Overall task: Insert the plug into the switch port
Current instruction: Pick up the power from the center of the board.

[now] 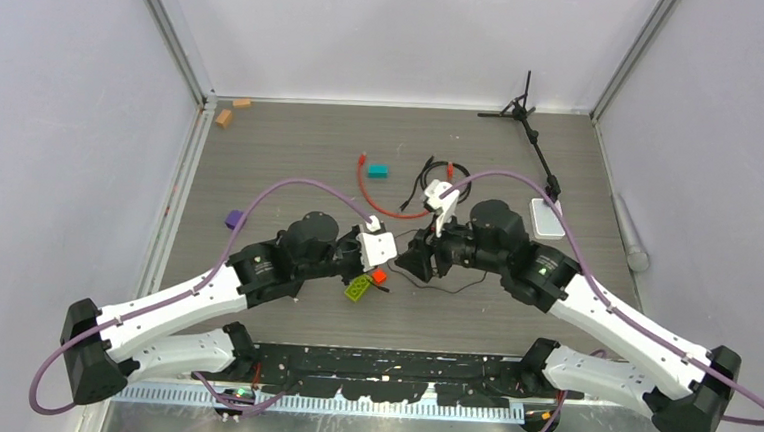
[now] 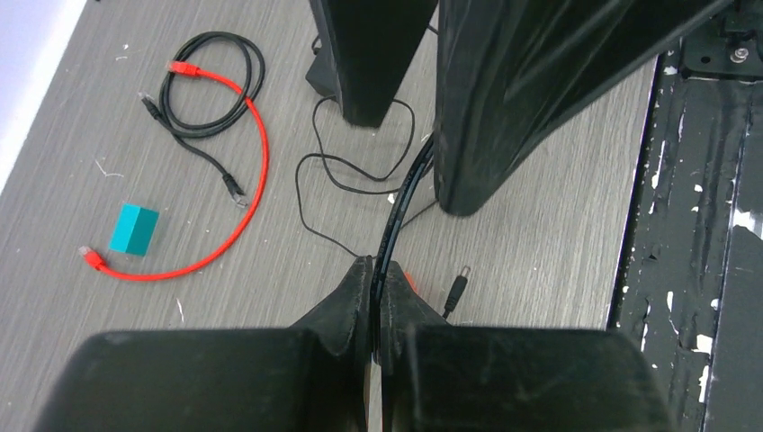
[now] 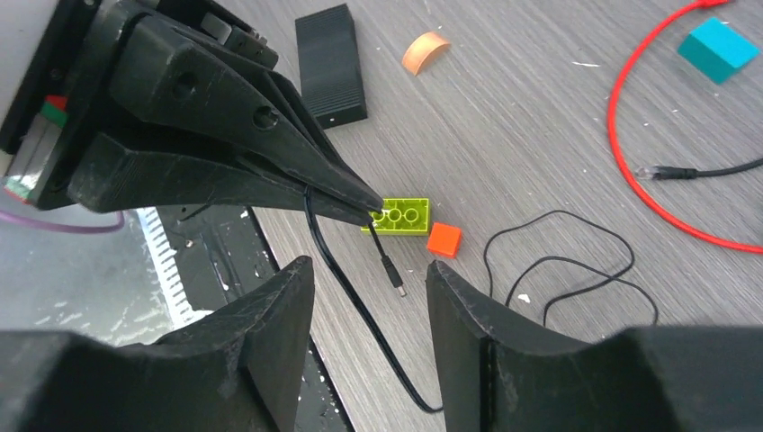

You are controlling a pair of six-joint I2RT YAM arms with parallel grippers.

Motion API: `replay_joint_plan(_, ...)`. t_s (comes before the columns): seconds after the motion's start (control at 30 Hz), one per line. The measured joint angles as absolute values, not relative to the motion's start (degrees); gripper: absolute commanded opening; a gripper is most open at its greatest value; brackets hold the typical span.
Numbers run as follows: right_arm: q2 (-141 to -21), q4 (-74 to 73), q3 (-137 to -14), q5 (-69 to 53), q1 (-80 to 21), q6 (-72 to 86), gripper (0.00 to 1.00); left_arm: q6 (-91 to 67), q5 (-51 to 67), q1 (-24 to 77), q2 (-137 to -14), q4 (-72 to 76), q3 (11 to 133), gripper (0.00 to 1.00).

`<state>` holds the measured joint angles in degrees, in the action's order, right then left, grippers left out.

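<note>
Two tools are shown close together over the grey tabletop (image 1: 291,160). The left tool (image 2: 373,270) is pressed together and pinches one thin black wire (image 2: 396,202); the wire's single barrel tip (image 3: 394,274) hangs free just beyond the pinch. The right tool (image 3: 371,268) is spread, with nothing gripped, and the barrel tip and a length of the wire lie in the gap between its two fingers (image 3: 270,306). One red-orange cable (image 2: 256,171) is seen lying in an arc on the tabletop, well apart from both tools. Its two ends each carry a plug: one plug (image 2: 183,67) rests on a single coiled black cable (image 2: 211,85), and the other plug (image 2: 90,257) lies just beside one teal block (image 2: 133,229). Neither plug is touched by a tool. One black power brick (image 3: 330,63) lies flat beyond the left tool. One lime-green studded brick (image 3: 400,217) and one small orange block (image 3: 444,239) sit side by side under the left tool. One purple block (image 1: 234,219) and two tan blocks (image 1: 242,102) are counted towards the left edge.
</note>
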<state>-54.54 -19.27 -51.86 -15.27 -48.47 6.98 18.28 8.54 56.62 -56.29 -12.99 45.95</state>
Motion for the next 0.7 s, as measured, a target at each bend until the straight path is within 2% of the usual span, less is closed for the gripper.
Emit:
replay_joint_plan(0.23,-58.48,-17.87,-51.86,-14.24,-50.41,4.40,0.39,18.50,8.69,56.62,-56.29,-14.33,45.95,0.00)
replay_joint_plan(0.3,-58.50,-17.61,-51.86,-14.13,-50.41,4.19,0.28,18.52,8.71,56.62,-56.29,-14.41,45.95,0.00)
replay_joint_plan(0.4,-58.52,-17.52,-51.86,-14.09,-50.65,3.77,0.02,18.52,8.67,56.62,-56.29,-14.41,45.95,0.00)
replay_joint_plan(0.7,-60.07,-20.93,-55.37,-12.16,-50.92,6.31,0.01,17.91,8.19,56.62,-55.05,-11.64,44.86,0.04)
